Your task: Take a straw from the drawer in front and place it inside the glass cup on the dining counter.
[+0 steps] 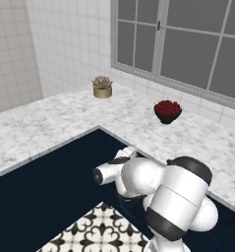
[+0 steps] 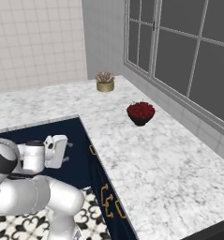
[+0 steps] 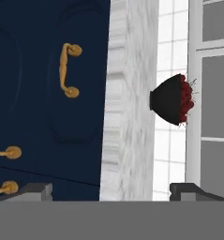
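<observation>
Facing drawer (image 3: 62, 93), closed, navy front with brass bow handle (image 3: 66, 70) | gripper (image 3: 111, 191) spread wide, nothing between the fingers, tips (image 3: 36, 190) apart at both lower corners | drawer front ahead of the left tip, not touched | bowl of red fruit (image 3: 172, 101) on marble worktop (image 3: 127, 117) beyond, toward the right tip

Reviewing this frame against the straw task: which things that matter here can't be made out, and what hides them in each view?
- Straw: the drawer front is closed in the hand view, so whatever is inside is hidden.
- Gripper: the grey band cuts off all but the fingertips, which stand wide apart with nothing between.
- Lower brass handles: cut by the left edge in the hand view.
- Cabinet fronts: the arm hides part of them in the left base view.
</observation>
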